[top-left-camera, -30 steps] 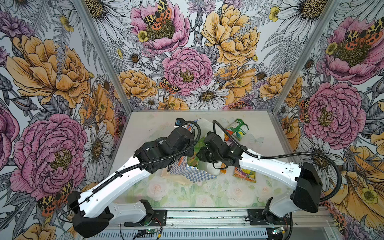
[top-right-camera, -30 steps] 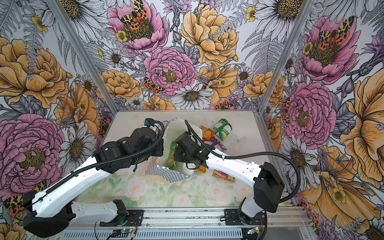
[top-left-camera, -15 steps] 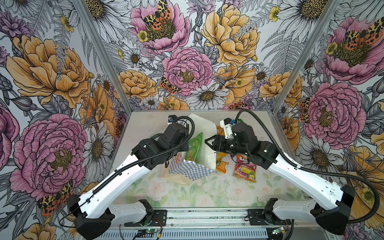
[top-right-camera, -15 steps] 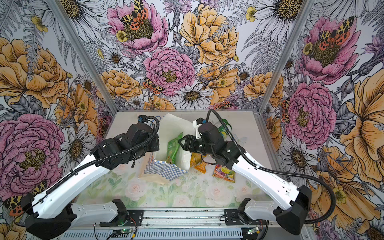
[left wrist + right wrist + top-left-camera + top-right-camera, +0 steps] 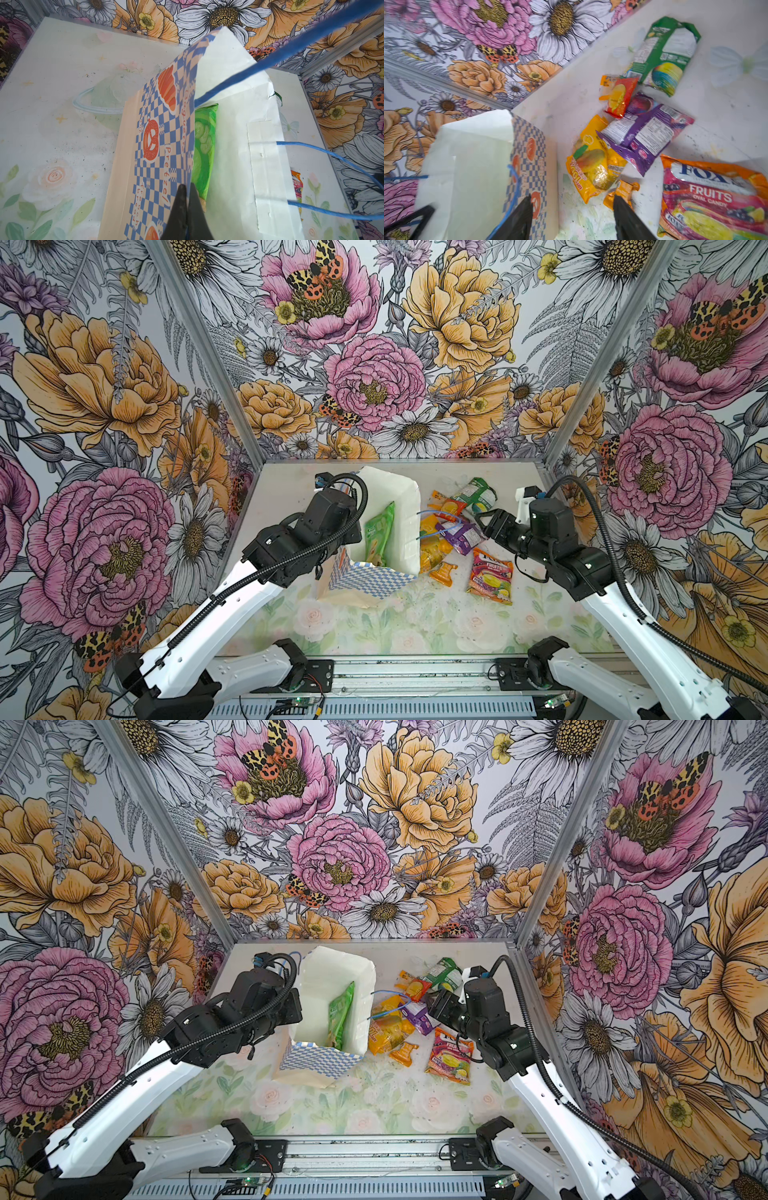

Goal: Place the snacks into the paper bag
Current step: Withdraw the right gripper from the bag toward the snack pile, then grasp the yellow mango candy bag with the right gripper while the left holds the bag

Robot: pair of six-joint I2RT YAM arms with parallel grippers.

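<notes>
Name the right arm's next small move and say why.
Probably lower the right gripper onto the purple packet: its jaws stand open and empty near it, while the left gripper grips the paper bag, one green packet inside.

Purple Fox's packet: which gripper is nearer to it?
Right. The right gripper hangs open close beside the purple packet; the left gripper is shut on the paper bag's left wall, with the bag between them.

Top cams overhead; wrist cams near bag (image 5: 401, 510).
</notes>
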